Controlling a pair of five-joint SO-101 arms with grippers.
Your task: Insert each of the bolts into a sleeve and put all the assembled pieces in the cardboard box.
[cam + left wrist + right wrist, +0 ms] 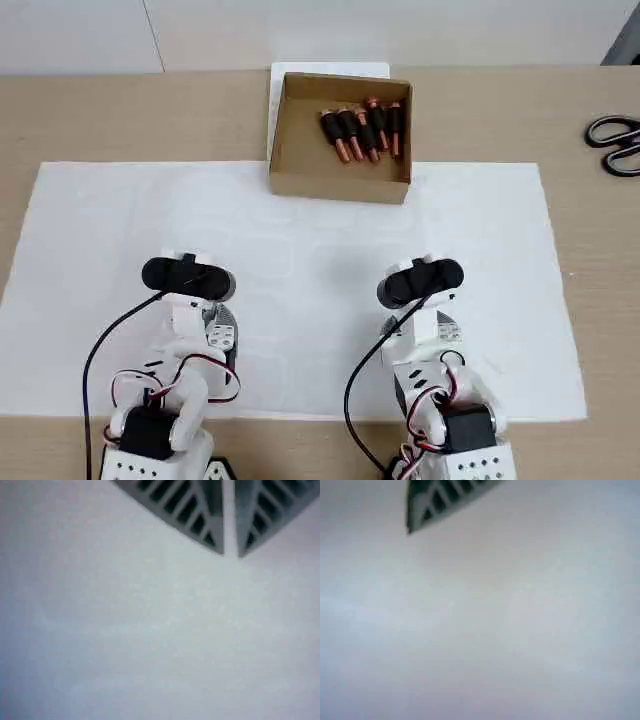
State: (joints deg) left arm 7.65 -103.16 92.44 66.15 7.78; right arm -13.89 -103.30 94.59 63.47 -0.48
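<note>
A pair of scissors [614, 143] is being seen at 2 o'clock on the wooden surface [100, 115], well apart from everything else. Most of the surface is being covered by a white paper sheet [300, 240]. The cardboard box [340, 185] is being seen at 12 o'clock, at the sheet's far edge. The assembled pieces [362, 128], copper-coloured bolts in black sleeves, are being held side by side inside it. One arm [185, 330] is being seen folded at 7 o'clock, a second arm [430, 340] at 5 o'clock. The left tool [230, 550] is being held over the paper with its fingers together, a thin slit between them. Whether the right tool [420, 517] is apart or together cannot be told.
</note>
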